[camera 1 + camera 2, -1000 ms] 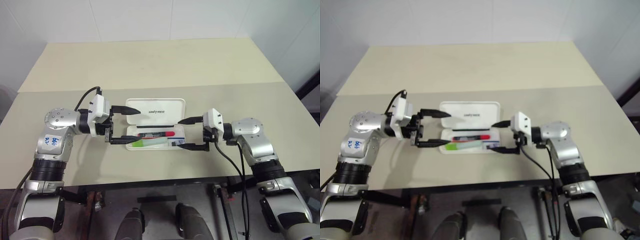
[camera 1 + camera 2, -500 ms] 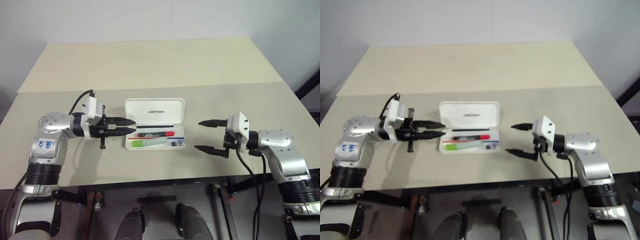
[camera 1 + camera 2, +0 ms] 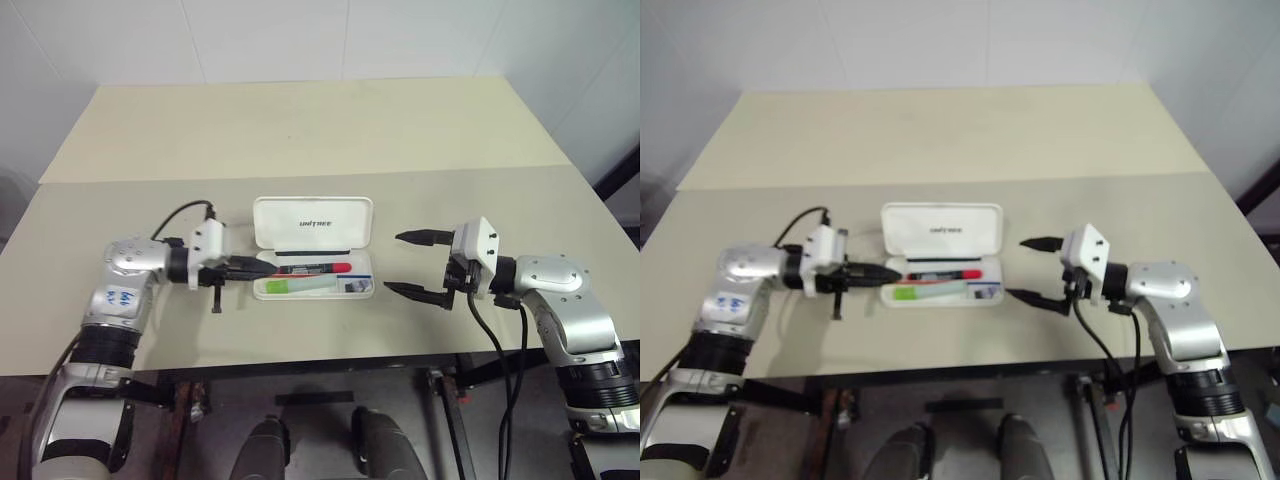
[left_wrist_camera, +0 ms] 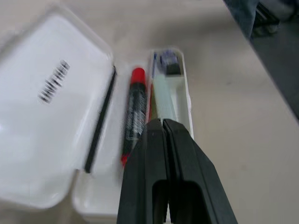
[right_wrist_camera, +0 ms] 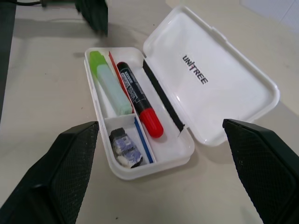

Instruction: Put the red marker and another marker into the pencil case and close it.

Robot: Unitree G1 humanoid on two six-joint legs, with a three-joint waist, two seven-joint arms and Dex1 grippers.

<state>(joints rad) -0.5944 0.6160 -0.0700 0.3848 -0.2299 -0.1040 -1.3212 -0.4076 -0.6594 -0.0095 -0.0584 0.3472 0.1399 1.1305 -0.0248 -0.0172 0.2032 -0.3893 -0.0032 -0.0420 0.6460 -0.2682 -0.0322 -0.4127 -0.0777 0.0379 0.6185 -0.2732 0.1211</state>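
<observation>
step: we judge both markers stowed, closing left | flat white hard-plastic pencil case (image 3: 313, 247) lies open on beige desk (image 3: 300, 130), black-barrelled red marker (image 3: 312, 268) inside | left end effector (image 3: 252, 267) pinched empty at its end; right end effector (image 3: 410, 263) wide, empty | next: fold lid (image 5: 219, 79) down

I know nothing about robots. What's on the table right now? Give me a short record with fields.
pencil case: lid open, lying flat on the table
red marker: lying inside the case
green marker: in the case, beside the red one
left gripper: jaws shut, empty, tips at the case's end
right gripper: jaws open, empty, beside the case's other end
</observation>
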